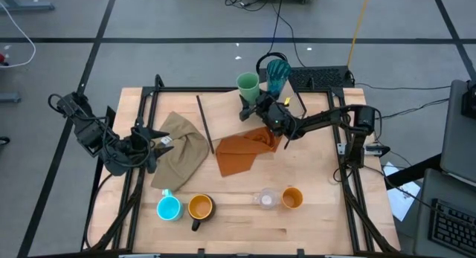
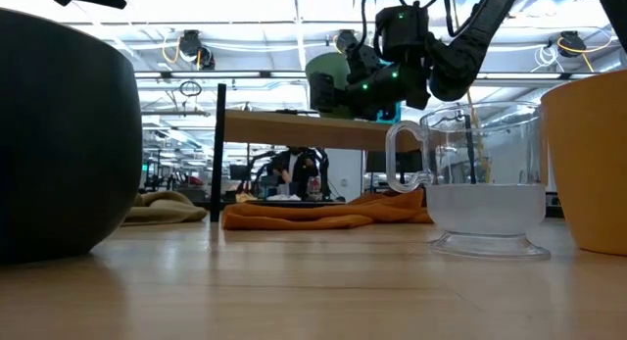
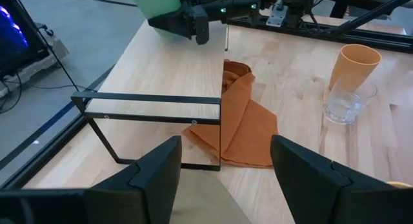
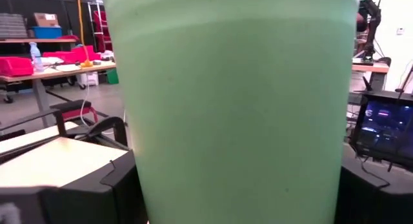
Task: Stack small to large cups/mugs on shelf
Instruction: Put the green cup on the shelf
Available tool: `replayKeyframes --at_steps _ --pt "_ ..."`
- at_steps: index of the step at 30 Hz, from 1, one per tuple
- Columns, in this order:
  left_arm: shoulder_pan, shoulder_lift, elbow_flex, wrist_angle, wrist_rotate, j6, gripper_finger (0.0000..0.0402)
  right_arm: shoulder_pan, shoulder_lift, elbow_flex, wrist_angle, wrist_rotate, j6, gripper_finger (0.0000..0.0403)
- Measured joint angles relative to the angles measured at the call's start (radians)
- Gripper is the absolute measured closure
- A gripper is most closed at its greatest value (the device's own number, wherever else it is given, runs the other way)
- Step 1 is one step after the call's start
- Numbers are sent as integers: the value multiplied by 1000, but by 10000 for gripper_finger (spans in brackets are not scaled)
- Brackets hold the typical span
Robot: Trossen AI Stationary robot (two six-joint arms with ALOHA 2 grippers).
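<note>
The right gripper (image 1: 251,103) clamps the green cup (image 1: 248,84) upright over the shelf's (image 1: 223,102) far edge, just beside the teal ribbed tumbler (image 1: 277,68) at the far right corner. The left gripper (image 1: 165,142) hangs part open over a tan cloth (image 1: 182,150) near the desk's left edge. Blue mug (image 1: 169,207), black mug (image 1: 200,207), clear glass (image 1: 266,199) and orange cup (image 1: 292,198) line the near edge.

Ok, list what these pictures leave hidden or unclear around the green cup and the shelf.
- Right gripper: in the right wrist view the green cup fills the frame, hiding part of the jaws and the shelf.
- Shelf: in the low view, the board's top cannot be seen.
- Teal tumbler: the low view mostly hides it behind the gripper.
- Black mug: cut off by the low view's left edge.
</note>
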Motion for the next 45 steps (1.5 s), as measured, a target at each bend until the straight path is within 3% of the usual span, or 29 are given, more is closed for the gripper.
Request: replayKeyframes --at_steps 32,45 --pt "0 0 0 29 9 10 163 -10 0 -31 3 -5 29 85" --pt "0 0 0 30 18 10 163 -4 0 -31 9 -4 22 62"
